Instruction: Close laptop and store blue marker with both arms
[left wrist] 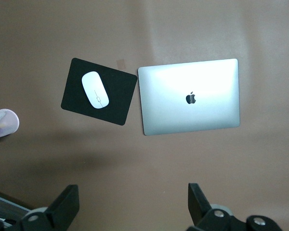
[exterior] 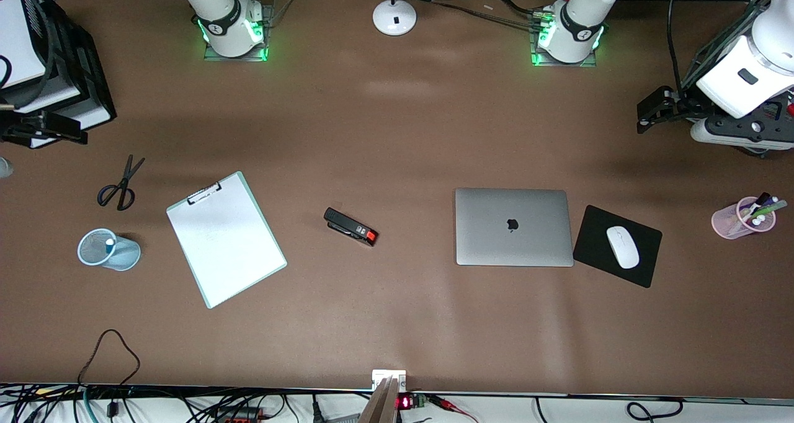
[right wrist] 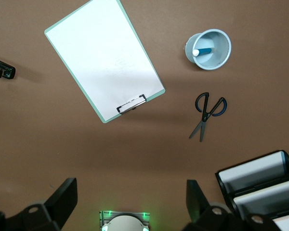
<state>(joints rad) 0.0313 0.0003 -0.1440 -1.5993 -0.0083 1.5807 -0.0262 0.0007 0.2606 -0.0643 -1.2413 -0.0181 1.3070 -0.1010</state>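
Observation:
The laptop lies shut on the table toward the left arm's end, silver lid and dark logo up. It also shows in the left wrist view. The blue marker stands in a light-blue mesh cup toward the right arm's end, white end up. The right wrist view shows the marker and the cup too. My left gripper is open and empty, held high over bare table beside the laptop; it also shows in the front view. My right gripper is open and empty, high over the table near its base.
A white clipboard and a black stapler lie between cup and laptop, scissors beside the cup. A white mouse sits on a black pad. A pink cup holds other markers. Black paper trays stand at the right arm's end.

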